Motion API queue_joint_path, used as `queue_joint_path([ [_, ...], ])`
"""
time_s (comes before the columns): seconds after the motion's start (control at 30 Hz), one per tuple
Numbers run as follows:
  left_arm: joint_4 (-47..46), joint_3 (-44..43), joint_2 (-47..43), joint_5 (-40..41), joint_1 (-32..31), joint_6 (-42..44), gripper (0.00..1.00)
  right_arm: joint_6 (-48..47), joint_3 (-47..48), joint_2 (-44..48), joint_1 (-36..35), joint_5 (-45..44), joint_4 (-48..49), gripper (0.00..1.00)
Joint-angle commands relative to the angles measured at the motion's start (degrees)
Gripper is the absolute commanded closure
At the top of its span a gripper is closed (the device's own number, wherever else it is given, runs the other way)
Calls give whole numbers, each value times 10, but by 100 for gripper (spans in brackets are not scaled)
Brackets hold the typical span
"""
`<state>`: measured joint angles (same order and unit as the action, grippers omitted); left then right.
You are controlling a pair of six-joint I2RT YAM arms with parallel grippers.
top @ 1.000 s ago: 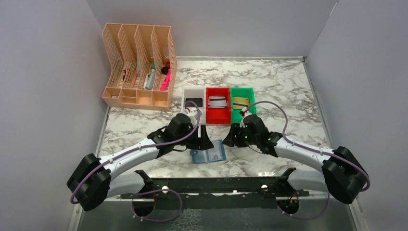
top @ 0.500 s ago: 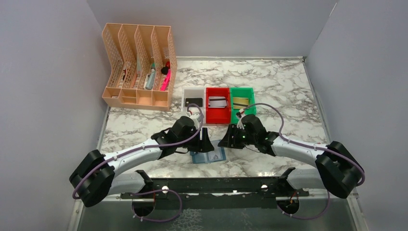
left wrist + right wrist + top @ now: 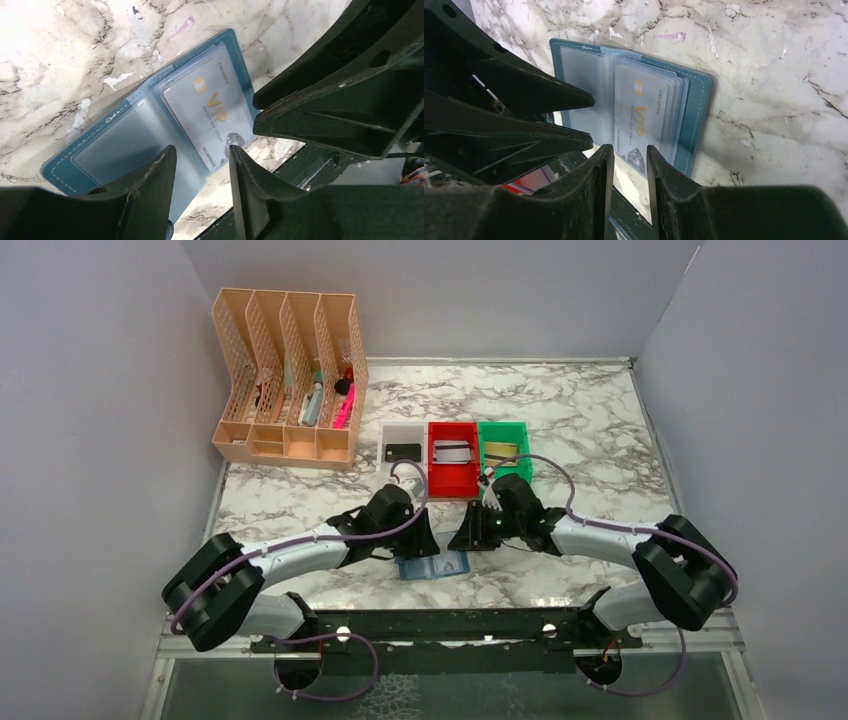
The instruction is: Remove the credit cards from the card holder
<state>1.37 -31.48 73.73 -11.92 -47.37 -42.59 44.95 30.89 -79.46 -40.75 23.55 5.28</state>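
The card holder (image 3: 440, 568) lies open near the table's front edge, a blue bifold with clear pockets. A silver-grey credit card (image 3: 207, 117) marked VIP sits in its right half and sticks out a little at the near end; it also shows in the right wrist view (image 3: 640, 117). My left gripper (image 3: 427, 546) is open just over the wallet's left half (image 3: 125, 145), its own view showing its fingers (image 3: 200, 152) astride the fold. My right gripper (image 3: 463, 542) is open with a narrow gap (image 3: 629, 149) just over the card's near end.
Behind the wallet stand a white bin (image 3: 403, 432) with a black card, a red bin (image 3: 452, 478) with a silver card and a green bin (image 3: 505, 430) with a gold card. A peach mesh rack (image 3: 290, 380) stands at the back left. The black front rail (image 3: 430, 622) is close.
Both arms have stretched lower and closer together. The left gripper has moved down and the right gripper left, so both tips now sit over the open wallet.
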Motion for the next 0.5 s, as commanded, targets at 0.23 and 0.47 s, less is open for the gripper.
queue_joint_path([
  [0.23,-57,32,42,1,-3,-7,60,-6,21,-71,0,14,2,69],
  [0.47,-100,51,74,0,-4,-18,69,-5,16,-88,0,16,2,75],
])
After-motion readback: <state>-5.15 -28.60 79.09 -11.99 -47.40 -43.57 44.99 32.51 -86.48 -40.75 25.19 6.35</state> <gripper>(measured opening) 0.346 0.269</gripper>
